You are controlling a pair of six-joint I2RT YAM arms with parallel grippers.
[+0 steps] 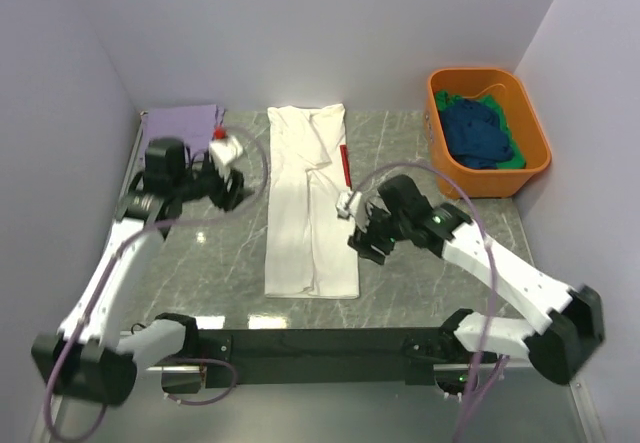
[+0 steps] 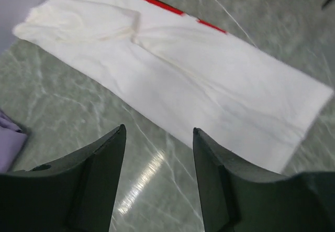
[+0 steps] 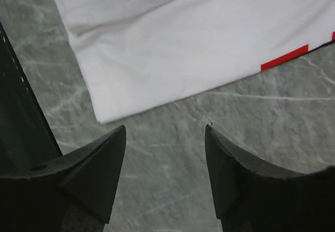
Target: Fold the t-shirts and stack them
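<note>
On the bench [image 1: 215,263] we find a folded shirt [image 1: 310,203] lying lengthwise mid-bench, our left hand [image 2: 159,131] at its 9 o'clock, our right hand [image 3: 165,128] at its 4 o'clock, a second shirt [image 1: 182,120] at 11 o'clock, and a tub [image 1: 495,183] holding more shirts [image 1: 480,135] at 1 o'clock.

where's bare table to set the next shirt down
Bare marble lies between the white shirt and the orange tub, and near-left beside its near end. Crowded at mid-shirt, where the left claw and right claw sit on either side.
</note>
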